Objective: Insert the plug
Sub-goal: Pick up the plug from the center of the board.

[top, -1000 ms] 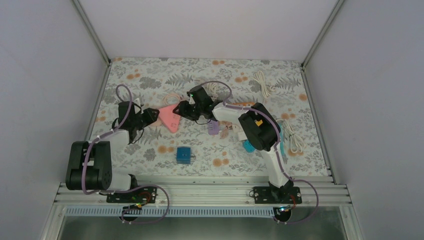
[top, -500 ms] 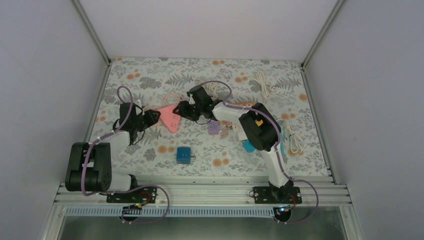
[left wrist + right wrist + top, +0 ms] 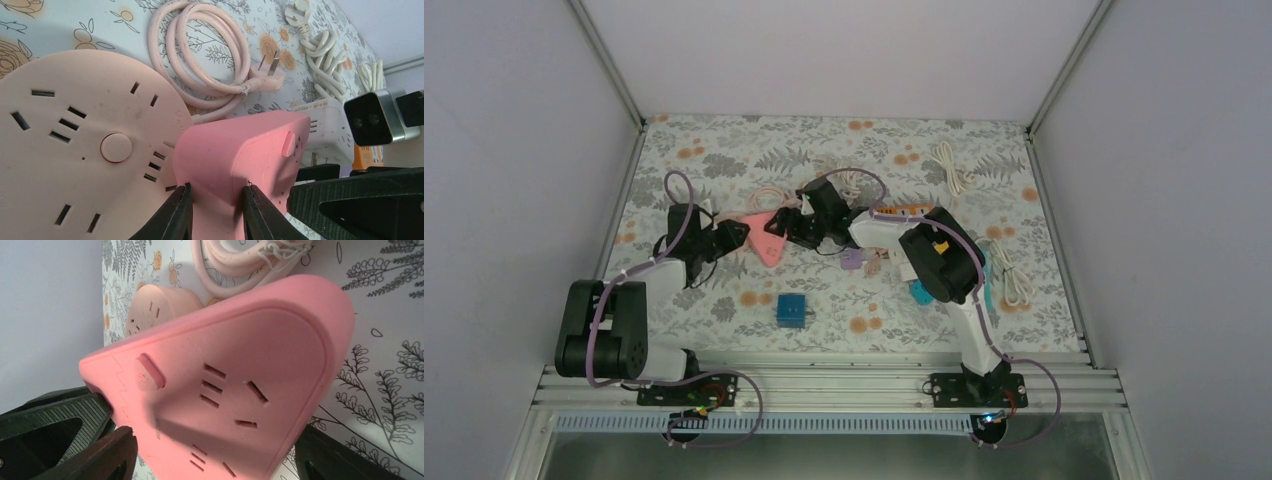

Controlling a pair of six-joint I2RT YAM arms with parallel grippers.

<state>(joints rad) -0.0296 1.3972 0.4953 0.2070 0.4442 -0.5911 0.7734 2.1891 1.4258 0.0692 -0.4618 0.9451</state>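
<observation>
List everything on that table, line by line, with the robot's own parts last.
power strip: one, pink, triangular, centre-left between the claws
round socket: one, pale pink, beside the strip
corded plug: one, pale pink, cable coiled, behind the strip
white cables: at least three bundles, back and right side
box: one, blue, front centre
purple piece: one, centre
teal piece: one, partly under the right arm
left claw: black, clamped on the strip's corner
right claw: black, jaws wide around the strip, contact unclear
</observation>
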